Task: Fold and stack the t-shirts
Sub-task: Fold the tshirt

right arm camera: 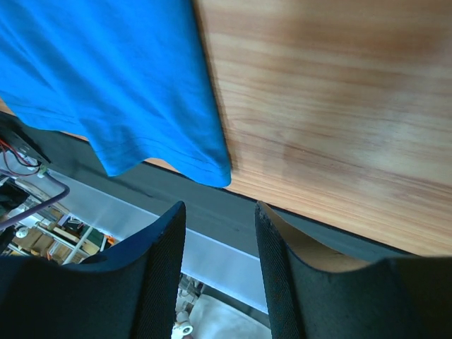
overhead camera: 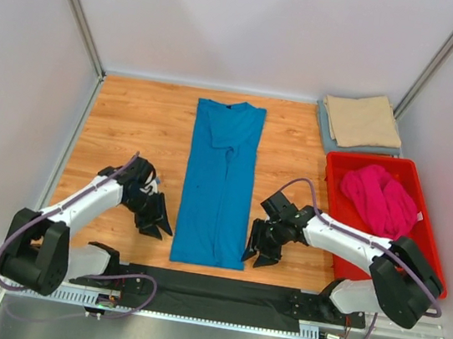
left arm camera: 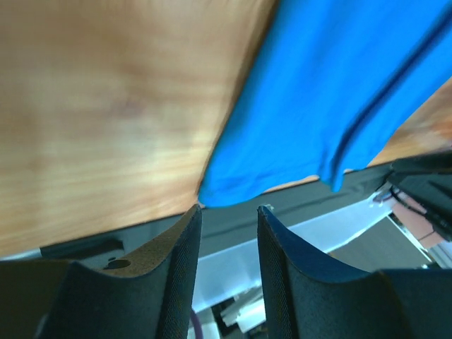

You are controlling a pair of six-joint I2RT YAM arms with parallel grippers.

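Note:
The bright blue t-shirt (overhead camera: 220,181) lies as a long narrow strip down the middle of the wooden table, sleeves folded in, collar at the far end. My left gripper (overhead camera: 153,227) is open and empty just left of its near hem; the hem corner shows in the left wrist view (left arm camera: 233,185). My right gripper (overhead camera: 257,256) is open and empty just right of the near hem, whose other corner shows in the right wrist view (right arm camera: 205,166). The tan beige shirt (overhead camera: 362,119) lies folded on the grey-blue shirt (overhead camera: 330,136) at the back right. The magenta pink shirt (overhead camera: 381,197) is crumpled in the bin.
The red plastic bin (overhead camera: 428,225) stands at the right edge of the table. A black strip (overhead camera: 218,291) runs along the near edge between the arm bases. White walls enclose the table on three sides.

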